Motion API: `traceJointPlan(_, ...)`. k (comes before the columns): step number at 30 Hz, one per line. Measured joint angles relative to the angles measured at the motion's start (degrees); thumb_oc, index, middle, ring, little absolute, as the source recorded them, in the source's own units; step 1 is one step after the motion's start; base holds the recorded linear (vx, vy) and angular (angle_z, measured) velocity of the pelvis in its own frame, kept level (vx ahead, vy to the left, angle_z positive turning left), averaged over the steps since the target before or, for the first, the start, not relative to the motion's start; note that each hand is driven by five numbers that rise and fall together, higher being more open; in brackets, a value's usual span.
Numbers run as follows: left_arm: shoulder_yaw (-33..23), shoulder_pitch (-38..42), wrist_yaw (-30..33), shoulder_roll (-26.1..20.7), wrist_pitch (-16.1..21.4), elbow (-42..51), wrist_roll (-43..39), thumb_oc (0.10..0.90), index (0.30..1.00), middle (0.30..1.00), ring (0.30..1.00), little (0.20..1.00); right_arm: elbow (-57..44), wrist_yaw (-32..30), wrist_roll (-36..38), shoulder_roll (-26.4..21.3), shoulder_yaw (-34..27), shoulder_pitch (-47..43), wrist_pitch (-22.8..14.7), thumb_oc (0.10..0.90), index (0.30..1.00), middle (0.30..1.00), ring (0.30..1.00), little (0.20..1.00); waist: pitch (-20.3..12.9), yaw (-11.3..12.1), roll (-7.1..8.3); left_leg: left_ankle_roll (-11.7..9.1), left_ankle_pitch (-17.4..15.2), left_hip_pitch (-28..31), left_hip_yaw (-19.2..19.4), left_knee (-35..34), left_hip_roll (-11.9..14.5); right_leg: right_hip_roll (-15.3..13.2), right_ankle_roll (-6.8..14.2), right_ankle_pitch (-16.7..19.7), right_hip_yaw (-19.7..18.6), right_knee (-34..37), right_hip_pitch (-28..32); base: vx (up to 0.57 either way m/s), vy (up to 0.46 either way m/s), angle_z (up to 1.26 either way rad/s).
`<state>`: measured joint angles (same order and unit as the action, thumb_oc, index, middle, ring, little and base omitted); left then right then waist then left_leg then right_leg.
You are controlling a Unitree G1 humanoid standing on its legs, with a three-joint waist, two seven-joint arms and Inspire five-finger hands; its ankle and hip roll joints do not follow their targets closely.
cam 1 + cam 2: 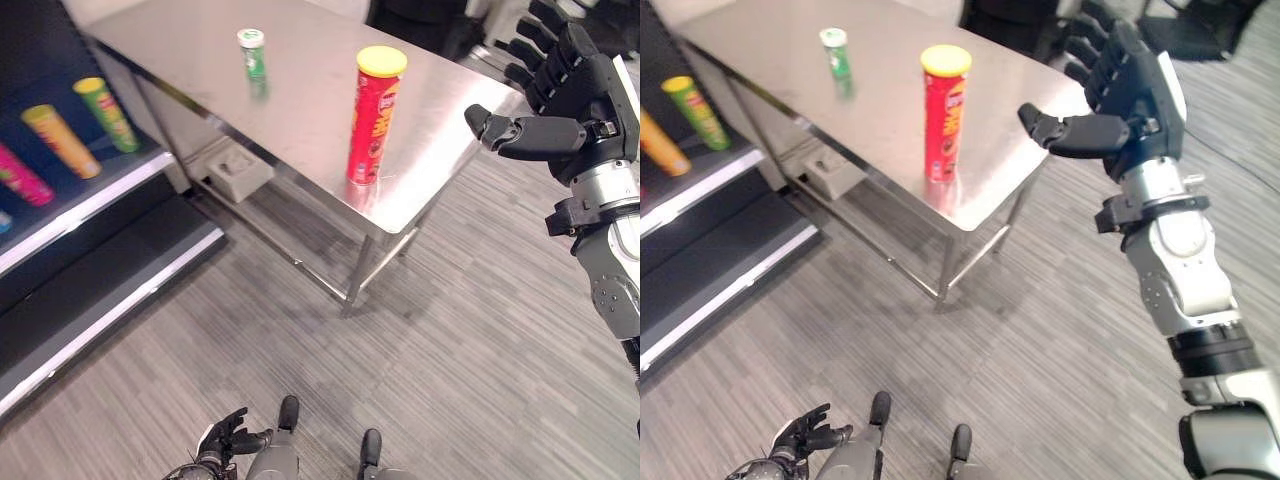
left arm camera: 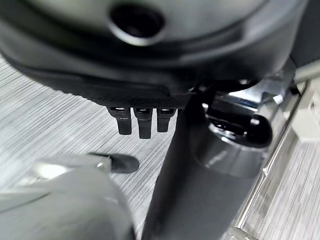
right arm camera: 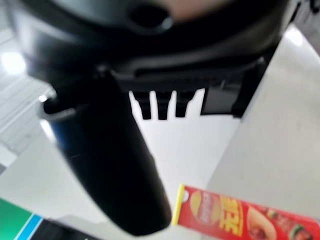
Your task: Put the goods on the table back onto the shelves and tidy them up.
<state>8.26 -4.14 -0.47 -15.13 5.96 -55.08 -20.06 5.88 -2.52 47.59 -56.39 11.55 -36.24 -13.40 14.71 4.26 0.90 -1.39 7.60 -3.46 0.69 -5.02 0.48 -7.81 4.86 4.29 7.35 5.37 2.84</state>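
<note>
Dark and straight, the fingers of my right hand [image 1: 1130, 95] spread open in the air, right of the red can [image 1: 374, 115] standing near the steel table's [image 1: 300, 110] edge. A small green can [image 1: 252, 52] stands farther left on it. My left hand [image 1: 222, 440] hangs low, spread open, empty; yellow [image 1: 60, 140] and green [image 1: 105, 113] cans stand on the left shelf [image 1: 90, 200].

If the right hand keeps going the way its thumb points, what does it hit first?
Probably the tall red chip can with the yellow lid, standing upright on the steel table; the open right hand is level with it, though depth is uncertain.
</note>
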Motion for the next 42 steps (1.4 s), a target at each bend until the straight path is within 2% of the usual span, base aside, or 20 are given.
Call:
traceJointPlan(1, -0.5, -0.1, 0.1, -0.2, 0.2, 0.2, 0.0, 0.8, 0.9, 0.9, 0.9, 0.9, -0.1, 0.2, 0.0, 0.2, 0.5, -0.2, 0.0, 0.8, 0.9, 0.9, 0.9, 0.9, -0.2, 0.1, 0.13, 1.3, 0.0, 0.9, 1.0, -0.1, -0.9, -1.0, 0.6, 0.0, 0.0, 0.0, 0.6, 0.1, 0.179, -0.26)
traceJointPlan(3, -1.8, 0.3, 0.1, -1.0, 0.3, 1.1, 0.0, 0.8, 0.9, 0.9, 0.9, 0.9, -0.1, 0.5, 0.1, 0.2, 0.7, -0.8, 0.0, 0.8, 0.9, 0.9, 0.9, 0.9, -0.5, 0.5, 0.42, 2.2, -0.6, 1.2, 1.9, -0.1, -1.7, -1.8, 1.4, 0.5, 0.1, 0.0, 0.5, 0.08, 0.16, -0.16)
traceJointPlan(5, -1.8, 0.7, 0.1, -1.6, 0.3, 1.2, 0.0, 0.8, 0.9, 0.9, 0.9, 0.9, -0.1, 0.5, 0.1, 0.2, 0.7, -0.9, 0.0, 0.8, 0.9, 0.9, 0.9, 0.9, -0.6, 0.9, 0.62, 2.4, -0.7, 1.3, 2.0, -0.1, -2.0, -2.3, 1.5, 0.5, 0.1, 0.0, 0.5, 0.06, 0.175, -0.03)
traceJointPlan(7, -1.7, 0.8, 0.1, -2.1, 0.5, 1.2, 0.0, 0.8, 0.9, 0.9, 0.9, 0.9, 0.1, 0.9, 0.1, 0.8, 0.8, -1.5, 0.1, 0.8, 0.9, 0.9, 0.9, 0.9, -0.6, 1.4, 0.7, 3.0, -1.2, 2.3, 2.1, -0.1, -2.1, -2.3, 2.5, 0.9, 0.1, -2.6, 0.0, 0.02, 0.237, -0.06)
traceJointPlan(9, -1.1, 0.5, -0.1, -2.2, 0.3, 1.0, 0.1, 0.8, 0.9, 0.9, 0.9, 0.9, 0.8, 1.0, 0.1, 1.1, 1.8, -2.7, 0.1, 0.8, 0.9, 0.9, 0.9, 0.9, -0.4, 1.2, 0.03, 3.7, -1.6, 2.8, 3.1, 0.6, -1.1, -2.0, 4.3, -0.4, 0.0, -14.5, -5.9, -0.03, 0.191, -0.34)
traceJointPlan(10, -1.1, 0.0, 0.0, -2.5, 0.3, 0.7, 0.1, 0.8, 0.9, 0.9, 0.9, 0.9, 1.8, 1.0, 0.3, 1.5, 3.7, -4.0, 0.1, 0.8, 0.9, 0.9, 0.9, 0.9, -0.3, 1.0, 0.05, 3.9, -1.8, 3.6, 3.8, 1.0, -0.4, -2.7, 4.6, -0.2, -0.6, -24.1, -10.7, 0.04, 0.062, -0.49)
traceJointPlan(11, -0.3, 0.0, 0.0, -2.9, 0.3, -0.3, 0.1, 0.8, 0.9, 0.9, 0.9, 0.9, 2.8, 1.0, 0.8, 1.5, 5.9, -5.4, 0.1, 0.8, 0.9, 0.9, 0.9, 0.9, -0.2, 0.7, 0.22, 4.5, -2.9, 5.2, 4.0, 0.9, -0.3, -4.1, 5.6, -1.3, 0.7, -28.1, -11.9, 0.1, -0.04, -0.47)
traceJointPlan(12, -0.2, 0.0, 0.1, -3.4, 0.2, -0.3, 0.0, 0.8, 0.9, 0.9, 0.9, 0.9, 2.6, 1.2, 1.1, 1.8, 6.3, -5.7, 0.1, 0.8, 0.9, 0.9, 0.9, 0.9, -0.1, 0.8, 0.89, 4.9, -4.1, 6.5, 4.4, 0.5, -0.9, -5.8, 6.3, -2.2, 2.4, -27.6, -11.7, 0.11, -0.089, -0.29)
traceJointPlan(13, -0.4, 0.0, 0.2, -3.9, 0.3, -0.1, 0.0, 0.8, 0.9, 0.9, 0.9, 0.9, 2.0, 1.6, 1.7, 2.1, 6.3, -6.1, 0.1, 0.8, 0.9, 0.9, 0.9, 0.9, -0.3, 0.9, 1.88, 4.8, -4.3, 6.5, 4.5, 0.4, -1.8, -7.3, 6.4, -2.3, 3.6, -22.8, -10.9, 0.09, -0.1, -0.16)
traceJointPlan(14, -0.6, 0.0, 0.2, -4.0, 0.3, 0.0, 0.0, 0.8, 0.9, 0.9, 0.9, 0.9, 1.9, 1.7, 1.9, 2.1, 6.3, -6.3, 0.1, 0.8, 0.9, 0.9, 0.9, 0.9, -0.4, 0.9, 2.07, 4.8, -4.3, 6.5, 4.5, 0.3, -1.9, -7.5, 6.4, -2.3, 3.7, -21.5, -10.5, 0.08, -0.111, -0.11)
traceJointPlan(15, -0.8, 0.5, 0.2, -4.7, 0.3, 0.0, 0.0, 0.8, 0.9, 0.9, 0.9, 0.9, 1.3, 2.3, 2.8, 2.2, 6.3, -7.9, 0.1, 0.8, 0.9, 0.9, 0.9, 0.9, -0.3, 1.3, 2.8, 4.5, -4.1, 6.0, 4.7, -0.1, -2.2, -7.2, 7.0, -1.9, 4.0, -11.5, -8.4, 0.08, -0.108, 0.0)
traceJointPlan(17, -1.3, 0.4, 0.2, -5.0, 0.2, 0.0, 0.0, 0.8, 0.9, 0.9, 0.9, 0.9, 0.8, 2.4, 3.2, 2.4, 5.8, -8.6, 0.1, 0.8, 0.9, 0.9, 0.9, 0.9, -0.3, 1.4, 3.43, 4.1, -4.1, 5.9, 3.9, -0.1, -2.6, -6.3, 7.1, -0.4, 3.6, -2.0, -5.0, 0.09, -0.104, 0.21)
traceJointPlan(18, -2.2, 0.1, 0.2, -4.8, 0.2, 0.0, 0.0, 0.8, 0.9, 0.9, 0.9, 0.9, 0.2, 2.4, 3.3, 2.5, 5.2, -8.2, 0.1, 0.8, 0.9, 0.9, 0.9, 0.9, -0.4, 1.2, 3.71, 3.9, -4.1, 6.2, 2.9, -0.1, -2.9, -6.1, 6.8, 1.2, 3.6, 0.0, -2.8, 0.1, -0.108, 0.44)
traceJointPlan(20, -3.1, -1.3, 0.3, -5.1, 0.2, 0.0, 0.0, 0.8, 0.9, 0.9, 0.9, 0.9, -0.3, 2.4, 3.3, 2.5, 5.2, -8.3, 0.1, 0.8, 0.9, 0.9, 0.9, 0.9, -1.9, 1.8, 6.14, 3.1, -4.2, 6.3, 2.0, -0.1, -4.4, -6.4, 5.6, 3.7, 3.6, 0.4, 0.8, 0.1, -0.116, 0.35)
traceJointPlan(21, -4.4, -2.9, 0.7, -4.0, 0.1, 0.0, 0.0, 0.8, 0.9, 0.9, 0.9, 0.9, -0.6, 2.5, 3.3, 2.3, 5.5, -9.1, 0.0, 0.8, 0.9, 0.9, 0.9, 0.9, -2.2, 2.7, 5.9, 2.1, -3.5, 6.1, 1.9, -0.1, -2.9, -4.6, 4.4, 2.5, 3.8, 0.1, 0.7, 0.09, -0.117, 0.07)
traceJointPlan(23, -4.0, -4.2, 0.8, -3.4, 0.0, -0.2, 0.0, 0.8, 0.9, 0.9, 0.9, 0.9, -0.5, 2.4, 3.1, 0.8, 6.8, -9.3, 0.1, 0.8, 0.9, 0.9, 0.9, 0.9, -2.2, 2.8, 5.87, 1.1, -3.4, 6.1, 1.7, -0.1, -1.3, -3.1, 3.6, 2.0, 3.9, 0.1, 0.8, 0.07, -0.095, -0.01)
traceJointPlan(25, -3.9, -5.1, 0.8, -2.4, 0.0, -0.7, 0.0, 0.8, 0.9, 0.9, 0.9, 0.9, -0.4, 2.4, 2.7, -1.1, 8.1, -9.3, 0.2, 0.8, 0.9, 0.9, 0.9, 0.9, -2.2, 2.9, 5.87, 0.2, -3.4, 6.1, 1.6, -0.1, -0.2, -2.0, 3.0, 1.7, 4.2, 0.1, 0.9, 0.03, -0.055, 0.02)
traceJointPlan(29, -3.9, -5.3, 0.9, -2.0, 0.0, -0.6, 0.0, 0.8, 0.9, 0.9, 0.9, 0.9, 0.7, 2.5, 1.4, -1.7, 8.7, -9.4, 0.9, 0.8, 0.9, 0.9, 0.9, 0.9, -2.4, 2.6, 5.37, -0.8, -3.1, 6.0, 0.5, -0.2, 1.3, -0.5, 2.0, 1.0, 5.1, 0.1, 1.4, 0.02, -0.034, 0.09)
traceJointPlan(35, -3.8, -5.3, 0.9, -1.7, 0.0, -0.6, 0.1, 0.8, 0.9, 0.9, 0.9, 0.9, 0.7, 4.0, 0.5, -2.8, 15.0, -11.5, 1.7, 0.8, 0.9, 0.9, 0.9, 0.9, -3.0, 2.9, 4.93, -1.2, -2.9, 5.9, 0.1, -0.1, 1.7, -0.1, 1.8, 0.9, 5.7, 0.1, 1.5, 0.01, -0.01, 0.03)
traceJointPlan(42, -3.9, -5.4, 1.0, -1.7, 0.0, -0.8, 0.1, 0.8, 0.9, 0.9, 0.9, 0.9, 1.9, 5.0, 0.1, -2.8, 17.3, -12.5, 2.7, 0.8, 0.9, 0.9, 0.9, 0.9, -4.1, 3.2, 5.56, -1.2, -2.8, 5.2, -0.9, -0.1, 1.5, -0.3, 1.8, 0.9, 6.6, 0.1, 1.4, 0.01, 0.002, 0.08)
